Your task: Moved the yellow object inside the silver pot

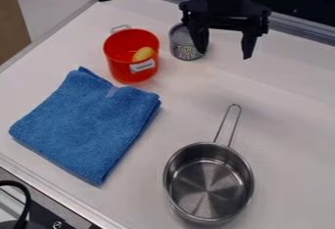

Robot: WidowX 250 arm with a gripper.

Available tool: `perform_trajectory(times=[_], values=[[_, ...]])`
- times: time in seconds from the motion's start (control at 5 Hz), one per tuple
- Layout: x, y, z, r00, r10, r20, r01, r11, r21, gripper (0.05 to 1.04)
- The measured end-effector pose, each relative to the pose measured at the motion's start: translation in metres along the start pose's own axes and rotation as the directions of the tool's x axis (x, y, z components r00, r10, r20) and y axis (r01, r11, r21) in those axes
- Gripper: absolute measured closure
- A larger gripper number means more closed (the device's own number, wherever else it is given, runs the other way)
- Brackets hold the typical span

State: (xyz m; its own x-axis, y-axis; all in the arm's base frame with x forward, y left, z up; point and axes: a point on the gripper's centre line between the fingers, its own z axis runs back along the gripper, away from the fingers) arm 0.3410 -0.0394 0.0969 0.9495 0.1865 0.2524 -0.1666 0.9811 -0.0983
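My gripper (224,49) hangs at the top right of centre in the camera view, its two fingers spread wide with nothing between them. The yellow object (143,54) lies inside an orange-red cup (124,68), to the left of the gripper and a little lower in the view. The silver pot (208,183) stands at the lower right, empty, with its wire handle pointing up toward the gripper. Part of the yellow object is hidden by the cup's wall.
A grey can (186,46) stands just right of the cup, partly behind my left finger. A folded blue cloth (88,123) covers the left part of the white table (288,110). Metal rails edge the table at the top and lower left.
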Motion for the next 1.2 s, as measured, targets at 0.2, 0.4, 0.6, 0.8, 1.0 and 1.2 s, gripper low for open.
perform_trajectory(times=[0.2,0.4,0.6,0.8,1.0,1.2], values=[[-0.006,0.002,-0.009,1.0,-0.002,-0.031,0.002,1.0,0.009,0.083],[0.002,0.026,-0.012,1.0,0.005,0.006,-0.005,1.0,0.024,0.083],[0.006,0.054,-0.01,1.0,0.01,0.002,-0.01,0.997,0.08,0.083],[0.013,0.08,0.0,1.0,0.013,-0.017,-0.012,0.998,0.065,0.083],[0.021,0.108,0.013,1.0,0.002,-0.019,0.001,0.992,0.127,0.083],[0.026,0.134,0.013,1.0,0.012,0.013,-0.014,0.985,0.169,0.083]])
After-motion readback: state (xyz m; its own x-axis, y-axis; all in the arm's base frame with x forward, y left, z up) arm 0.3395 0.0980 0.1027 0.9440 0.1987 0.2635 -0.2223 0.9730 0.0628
